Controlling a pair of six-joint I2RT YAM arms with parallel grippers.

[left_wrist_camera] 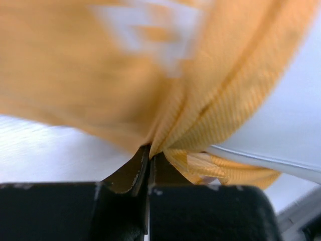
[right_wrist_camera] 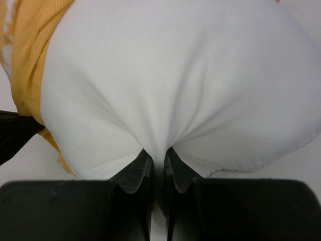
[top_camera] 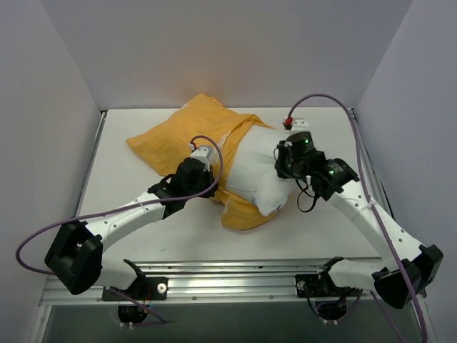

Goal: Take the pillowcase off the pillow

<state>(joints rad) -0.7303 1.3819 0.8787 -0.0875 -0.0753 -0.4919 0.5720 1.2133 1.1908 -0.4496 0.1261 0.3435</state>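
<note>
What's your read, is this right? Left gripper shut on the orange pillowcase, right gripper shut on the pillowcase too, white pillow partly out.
One thing is off. The right gripper is shut on the white pillow, not the pillowcase: the right wrist view shows white fabric pinched between its fingers. The left gripper is shut on the orange pillowcase, and the pillow is partly out.

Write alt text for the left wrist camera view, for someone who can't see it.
The left gripper is shut on a bunched fold of the orange pillowcase, which fills most of the blurred close-up. The white pillow shows at the right edge.
</note>
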